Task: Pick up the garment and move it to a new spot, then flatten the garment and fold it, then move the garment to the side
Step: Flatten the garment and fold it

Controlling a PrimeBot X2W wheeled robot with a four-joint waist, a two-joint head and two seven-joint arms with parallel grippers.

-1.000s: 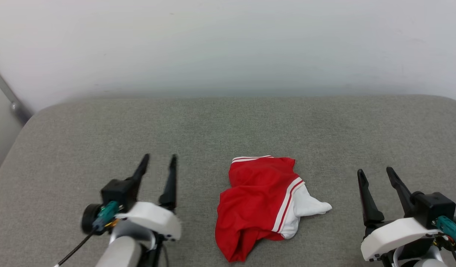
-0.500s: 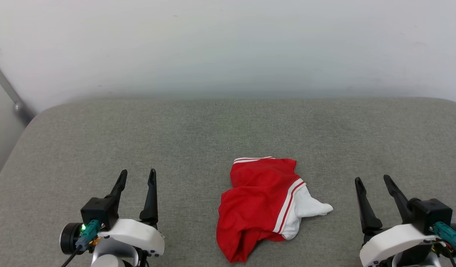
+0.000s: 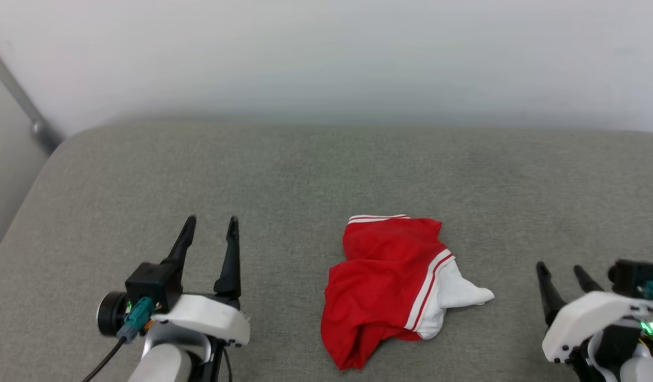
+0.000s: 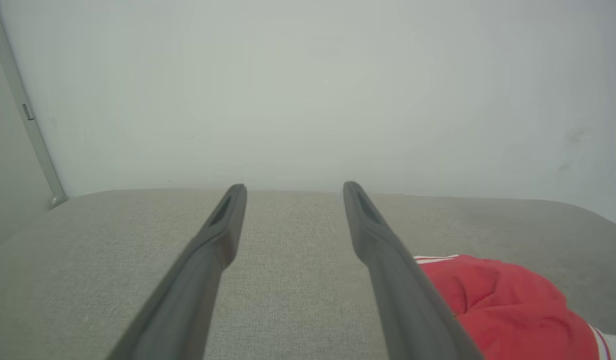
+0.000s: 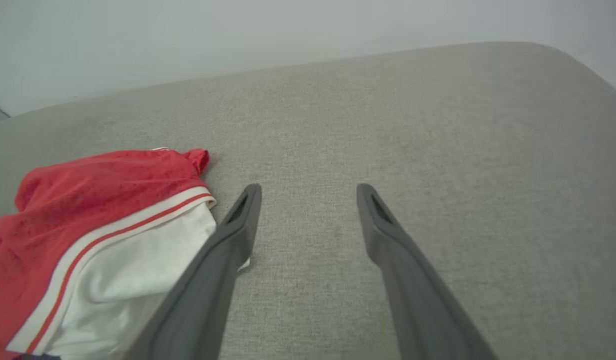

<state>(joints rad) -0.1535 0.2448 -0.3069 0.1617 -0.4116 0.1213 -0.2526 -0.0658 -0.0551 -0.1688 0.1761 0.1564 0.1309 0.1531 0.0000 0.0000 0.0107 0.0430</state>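
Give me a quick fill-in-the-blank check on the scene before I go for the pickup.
1. The garment lies crumpled on the ____ padded surface.
2. Its white sleeve sticks out toward the robot's ____ side.
3. The left gripper and right gripper are both ____, clear of the garment.
Missing words: grey; right; open.

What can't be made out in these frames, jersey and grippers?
- Head view: the jersey lies bunched; its own folds hide a second sleeve and any print.
- Left wrist view: jersey cut off by the right and bottom edges, partly behind the left gripper's finger.
- Right wrist view: jersey cut off by the left and bottom edges, partly behind a finger.
- Head view: right gripper's body cut off by the right edge.
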